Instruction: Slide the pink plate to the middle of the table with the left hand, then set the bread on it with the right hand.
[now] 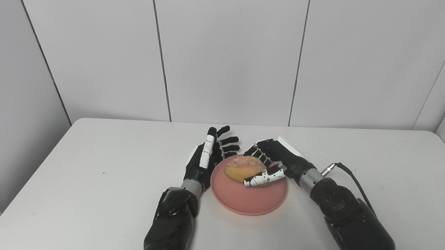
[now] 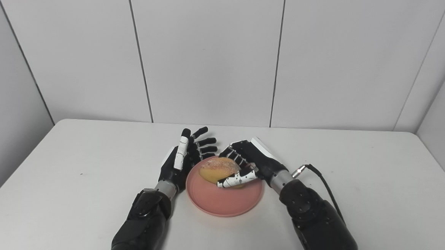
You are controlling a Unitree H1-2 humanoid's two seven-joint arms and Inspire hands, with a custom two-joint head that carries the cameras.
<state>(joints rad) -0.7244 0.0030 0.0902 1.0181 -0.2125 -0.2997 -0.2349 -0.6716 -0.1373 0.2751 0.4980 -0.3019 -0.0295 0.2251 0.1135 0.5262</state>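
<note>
The pink plate lies near the middle of the white table. The golden bread roll rests on the plate's far part. My right hand is closed around the bread, its fingers over the far side and its thumb along the near side. My left hand is open, fingers apart, at the plate's left rim and holds nothing. The same scene shows in the right eye view, with the plate, the bread, my right hand and my left hand.
The white table runs to a panelled wall at the back. A cable loops off my right wrist over the table.
</note>
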